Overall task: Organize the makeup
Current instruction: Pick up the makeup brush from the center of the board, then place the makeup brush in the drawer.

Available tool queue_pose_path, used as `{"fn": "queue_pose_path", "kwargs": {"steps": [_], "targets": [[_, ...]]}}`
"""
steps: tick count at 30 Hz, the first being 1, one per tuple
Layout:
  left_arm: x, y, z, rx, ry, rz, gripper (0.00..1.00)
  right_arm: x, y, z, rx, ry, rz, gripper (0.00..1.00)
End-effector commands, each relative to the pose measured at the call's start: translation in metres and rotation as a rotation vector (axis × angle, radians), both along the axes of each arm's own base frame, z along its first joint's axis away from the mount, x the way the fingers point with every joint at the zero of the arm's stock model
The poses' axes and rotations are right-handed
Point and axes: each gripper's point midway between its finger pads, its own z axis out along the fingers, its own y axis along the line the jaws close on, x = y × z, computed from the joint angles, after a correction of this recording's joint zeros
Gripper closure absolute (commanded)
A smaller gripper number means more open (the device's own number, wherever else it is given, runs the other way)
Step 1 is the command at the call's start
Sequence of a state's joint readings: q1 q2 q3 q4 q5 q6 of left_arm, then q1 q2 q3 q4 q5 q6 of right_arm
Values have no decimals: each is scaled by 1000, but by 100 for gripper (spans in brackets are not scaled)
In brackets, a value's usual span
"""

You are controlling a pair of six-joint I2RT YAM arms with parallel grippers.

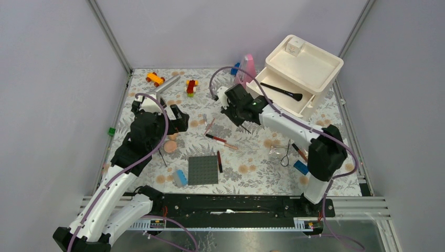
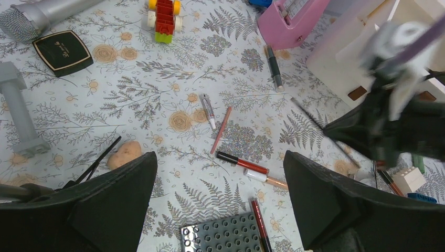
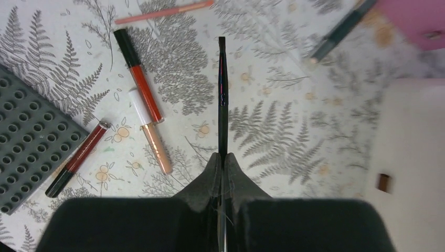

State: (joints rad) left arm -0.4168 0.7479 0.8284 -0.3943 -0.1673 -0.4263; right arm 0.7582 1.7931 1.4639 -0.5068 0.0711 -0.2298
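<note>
The left tool hangs wide open over the left of the worktop, with a peach puff lying near it. In the middle, a red-and-black stick and a pale stick lie just beside each other, near a grey plate. The right tool is pinched tight on a thin black stick, which points forward over the worktop. At the far right, a brush lies in the white tray.

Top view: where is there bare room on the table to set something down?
Bare cloth lies between the grey studded plate and the blue brick on the right. The white tray is mostly bare. It is crowded mid-table around the lipsticks.
</note>
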Motion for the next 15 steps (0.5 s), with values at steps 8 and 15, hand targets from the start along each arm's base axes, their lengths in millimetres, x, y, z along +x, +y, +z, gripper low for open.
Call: {"fn": "queue_pose_path", "kwargs": {"steps": [8,15], "targets": [[3,-3,13,-35,-48,-8,1,36,-100,172,-106,-379,-79,100],[4,-4,12,-35,-43,-13,1,60,-160,183,-273,-433,-143,100]]}}
